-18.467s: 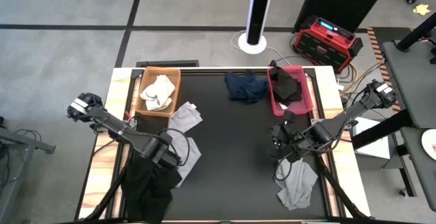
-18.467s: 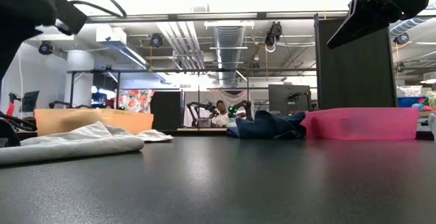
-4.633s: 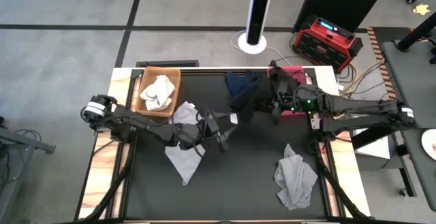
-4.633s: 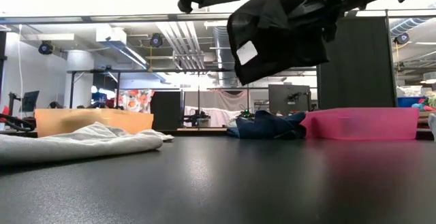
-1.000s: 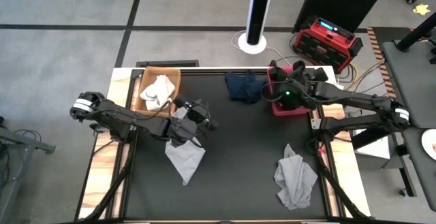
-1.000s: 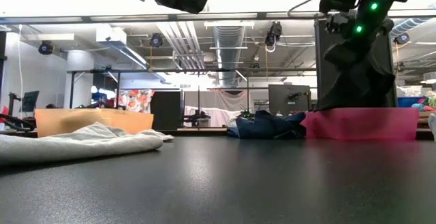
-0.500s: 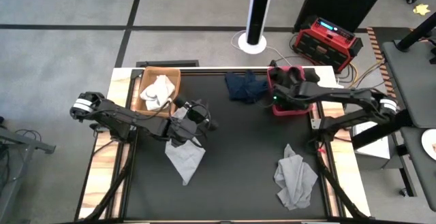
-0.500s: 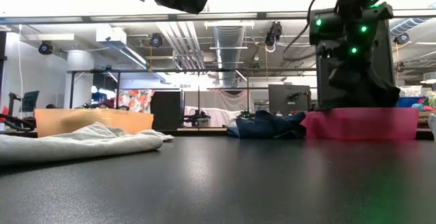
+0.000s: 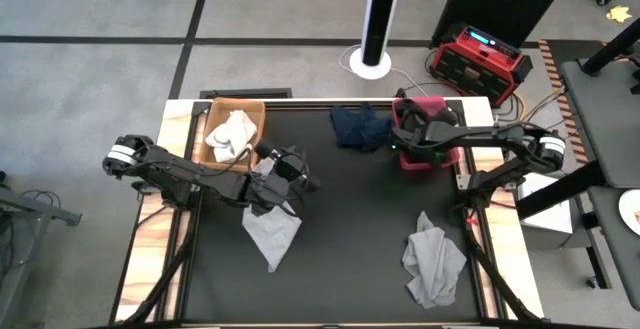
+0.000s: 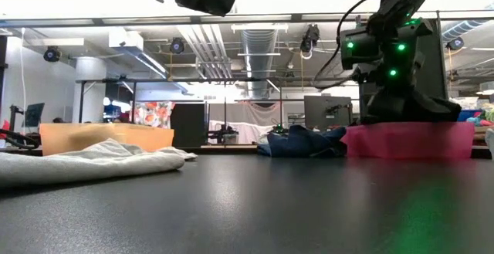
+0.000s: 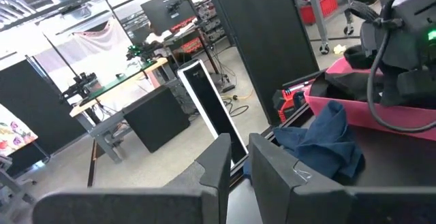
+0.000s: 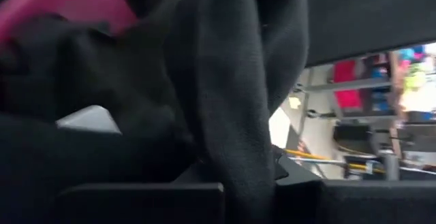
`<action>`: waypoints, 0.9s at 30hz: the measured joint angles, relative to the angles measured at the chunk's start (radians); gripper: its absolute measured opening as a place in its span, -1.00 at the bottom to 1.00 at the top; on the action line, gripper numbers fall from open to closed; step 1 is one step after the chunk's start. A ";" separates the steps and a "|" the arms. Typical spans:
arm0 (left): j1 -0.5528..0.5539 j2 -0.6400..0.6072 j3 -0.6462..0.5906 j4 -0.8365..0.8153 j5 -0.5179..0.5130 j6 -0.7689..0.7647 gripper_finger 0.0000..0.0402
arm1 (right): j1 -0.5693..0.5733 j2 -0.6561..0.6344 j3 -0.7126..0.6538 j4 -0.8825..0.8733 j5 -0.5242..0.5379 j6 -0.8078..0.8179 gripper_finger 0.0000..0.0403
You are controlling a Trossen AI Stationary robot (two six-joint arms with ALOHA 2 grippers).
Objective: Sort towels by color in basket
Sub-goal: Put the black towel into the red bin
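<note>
**Right arm lowering black towel into pink basket**

Near: crumpled light grey cloth towel (image 9: 434, 261) lying unmoved. Left gripper (image 9: 300, 181) hovering mid-table, fingers (image 11: 271, 171) nearly together, empty. Far: right gripper (image 9: 399, 139), clamped on soft black cloth towel (image 12: 231, 101), sinking lower into pink plastic basket (image 10: 409, 140) than half a second ago.

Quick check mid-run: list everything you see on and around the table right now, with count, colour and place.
orange basket: one, table's far left corner
white towel: one, in the orange basket
pink basket: one, far right
black towels: two, one in the pink basket and one held over it
navy towel: one, far edge, beside the pink basket
grey towels: two, left centre and near right
red box: one, floor behind the table
left gripper: above the left grey towel, empty
right gripper: shut on the black towel over the pink basket
</note>
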 joint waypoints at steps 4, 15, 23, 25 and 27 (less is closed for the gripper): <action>0.000 0.000 0.000 0.000 0.000 0.000 -0.81 | 0.004 -0.010 0.000 0.083 -0.052 -0.026 -0.96; 0.000 0.000 0.000 0.000 0.033 -0.011 -0.81 | 0.004 -0.013 0.007 0.207 -0.177 0.030 -0.64; 0.000 0.000 0.000 -0.007 0.034 -0.019 -0.81 | 0.007 -0.067 0.043 0.190 -0.251 0.061 -0.17; 0.000 0.000 0.000 -0.019 0.034 -0.027 -0.81 | 0.006 -0.090 0.057 0.168 -0.256 0.061 -0.06; 0.000 0.000 0.000 -0.031 0.034 -0.032 -0.81 | 0.006 -0.116 0.071 0.146 -0.272 0.060 0.03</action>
